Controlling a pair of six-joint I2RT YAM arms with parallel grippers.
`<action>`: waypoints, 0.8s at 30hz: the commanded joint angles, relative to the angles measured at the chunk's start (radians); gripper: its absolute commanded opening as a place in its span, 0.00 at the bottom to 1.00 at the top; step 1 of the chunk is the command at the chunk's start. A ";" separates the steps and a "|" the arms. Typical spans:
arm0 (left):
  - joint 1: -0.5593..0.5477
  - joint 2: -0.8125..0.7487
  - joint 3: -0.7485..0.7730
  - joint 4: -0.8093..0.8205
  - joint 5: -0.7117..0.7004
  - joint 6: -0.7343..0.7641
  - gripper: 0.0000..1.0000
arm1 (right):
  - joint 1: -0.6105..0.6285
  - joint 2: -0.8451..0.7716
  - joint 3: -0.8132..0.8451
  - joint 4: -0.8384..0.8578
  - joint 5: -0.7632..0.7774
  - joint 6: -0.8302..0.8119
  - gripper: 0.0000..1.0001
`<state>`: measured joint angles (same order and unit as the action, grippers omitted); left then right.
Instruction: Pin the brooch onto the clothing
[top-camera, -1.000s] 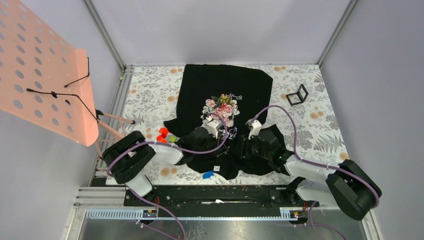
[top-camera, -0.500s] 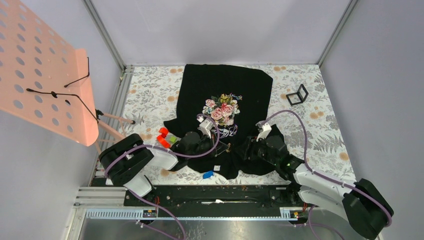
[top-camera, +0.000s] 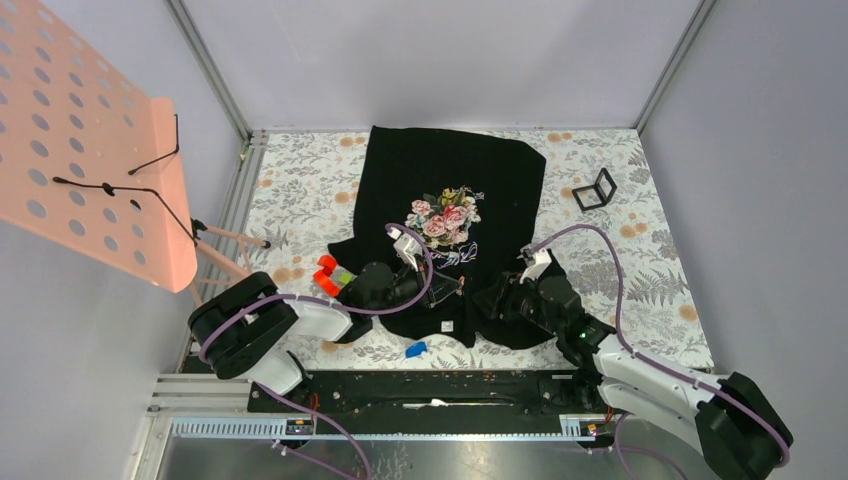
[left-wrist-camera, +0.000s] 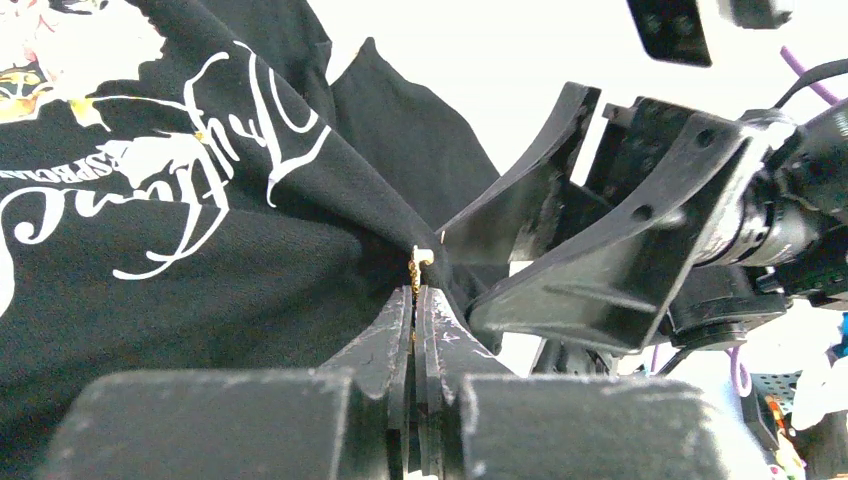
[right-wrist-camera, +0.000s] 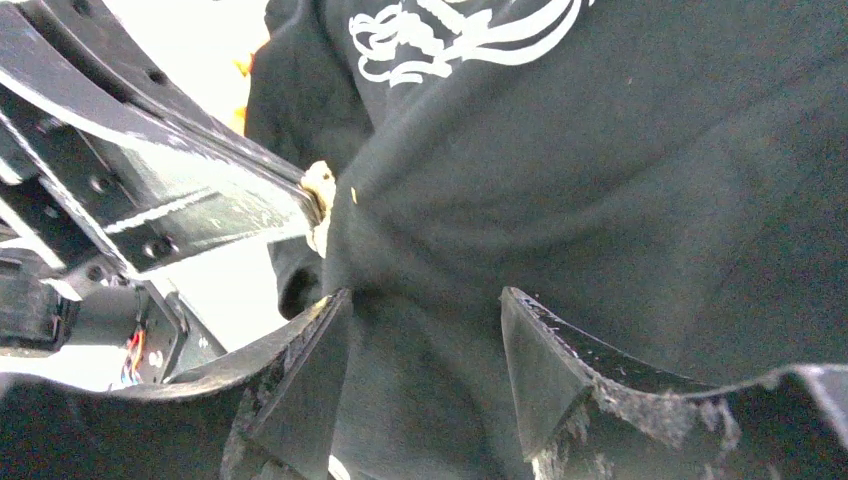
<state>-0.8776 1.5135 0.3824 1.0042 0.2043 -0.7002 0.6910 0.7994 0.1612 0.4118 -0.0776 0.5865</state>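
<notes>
Grips the brooch (left-wrist-camera: 415, 268) in the clenched left tool (left-wrist-camera: 414, 300), mid-frame, against a raised fold of the T-shirt (left-wrist-camera: 200, 285); holds the right tool (right-wrist-camera: 425, 305) released astride that fold, likely ready to pinch it taut for piercing.

Pale grey walls (top-camera: 440, 60) close in my work table on three sides, met at the far corners by slanting aluminium posts (top-camera: 210, 70). A cloth printed with grey ferns and orange blossoms (top-camera: 300, 190) covers the tabletop under bright, even light that throws little shadow. At my left, a salmon-pink perforated panel (top-camera: 80, 150) stands tilted beside the table on slim pink legs (top-camera: 232, 236), with black wire hooks (top-camera: 110, 188) on its face. A small black folding frame (top-camera: 597, 190) stands near the far right corner. A black base plate (top-camera: 420, 390) and a slotted metal rail (top-camera: 230, 427) run along the near edge.
</notes>
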 joint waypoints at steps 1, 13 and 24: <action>-0.005 -0.042 -0.002 0.137 0.023 -0.023 0.00 | -0.004 0.074 0.006 0.088 -0.060 0.015 0.63; -0.005 -0.045 -0.013 0.152 -0.011 -0.027 0.00 | 0.008 0.279 0.038 0.157 -0.114 0.031 0.14; 0.003 -0.048 -0.045 0.175 -0.088 -0.056 0.00 | 0.013 0.309 0.034 0.146 -0.139 0.040 0.05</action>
<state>-0.8776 1.5070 0.3439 1.0378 0.1669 -0.7319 0.6937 1.0958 0.1764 0.5518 -0.1806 0.6285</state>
